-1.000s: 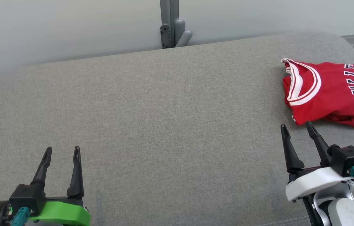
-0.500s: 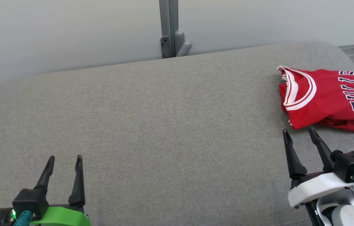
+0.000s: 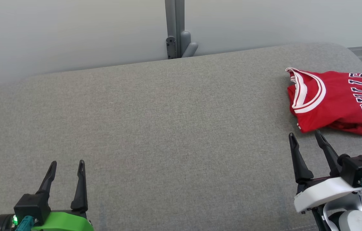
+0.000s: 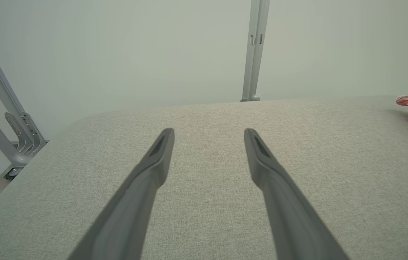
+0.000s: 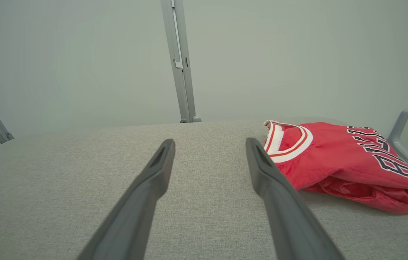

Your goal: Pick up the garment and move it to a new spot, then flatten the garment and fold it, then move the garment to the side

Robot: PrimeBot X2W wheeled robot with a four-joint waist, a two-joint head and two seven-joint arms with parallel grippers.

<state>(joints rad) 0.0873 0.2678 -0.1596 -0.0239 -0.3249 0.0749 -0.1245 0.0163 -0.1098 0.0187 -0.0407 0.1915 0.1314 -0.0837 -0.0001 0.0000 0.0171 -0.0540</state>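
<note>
You have a broad grey woven-fabric padded surface (image 3: 168, 128) before you, backed by a plain pale wall (image 3: 71, 32). The folded red basketball jersey with white-trimmed neckline and dark lettering (image 3: 334, 99) lies at the surface's far right, near its rounded edge. Your white-shelled right gripper (image 3: 305, 134) sits just short of the jersey's near hem, fingers spread apart and holding nothing. Whether its outer fingertip touches the cloth cannot be settled from these angles. Your green-shelled left gripper (image 3: 67, 163) is at the near left, well apart from the jersey, likewise spread and empty. A slim grey metal post (image 3: 174, 29) stands behind the far edge.
</note>
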